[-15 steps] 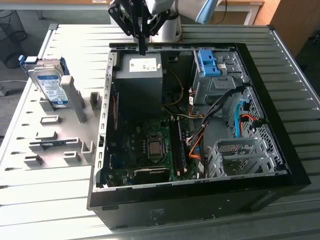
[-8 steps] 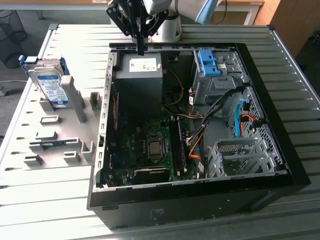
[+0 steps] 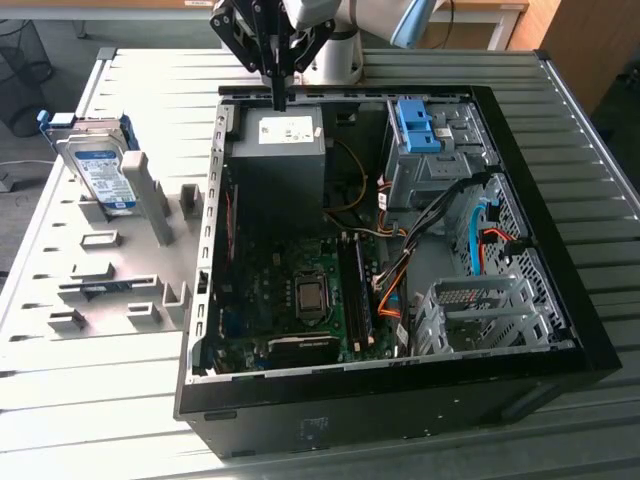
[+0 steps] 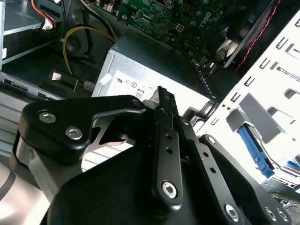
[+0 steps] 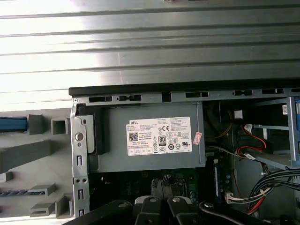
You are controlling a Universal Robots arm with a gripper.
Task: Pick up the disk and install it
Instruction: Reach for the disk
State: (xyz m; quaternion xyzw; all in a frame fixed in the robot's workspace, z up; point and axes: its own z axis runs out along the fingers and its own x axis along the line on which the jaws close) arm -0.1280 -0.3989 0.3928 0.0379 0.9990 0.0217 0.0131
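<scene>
The disk (image 3: pixel 100 172), a silver drive with a blue-and-white label and blue rails, stands on edge in a grey slotted rack (image 3: pixel 110 270) at the exterior view's left, outside the computer case. My gripper (image 3: pixel 279 100) hangs well to its right, over the far end of the open case, just above the grey power-supply box (image 3: pixel 280 135). Its black fingers (image 4: pixel 161 96) are pressed together with nothing between them. In the first wrist view the fingertips (image 5: pixel 164 187) sit over the motherboard beside the power supply (image 5: pixel 154 140).
The black computer case (image 3: pixel 560 370) lies open on a ribbed metal table. Inside are the motherboard (image 3: pixel 300 295), loose cables, a metal drive cage with a blue bracket (image 3: pixel 415 125) at the far right, and a second perforated cage (image 3: pixel 480 310) near the front right.
</scene>
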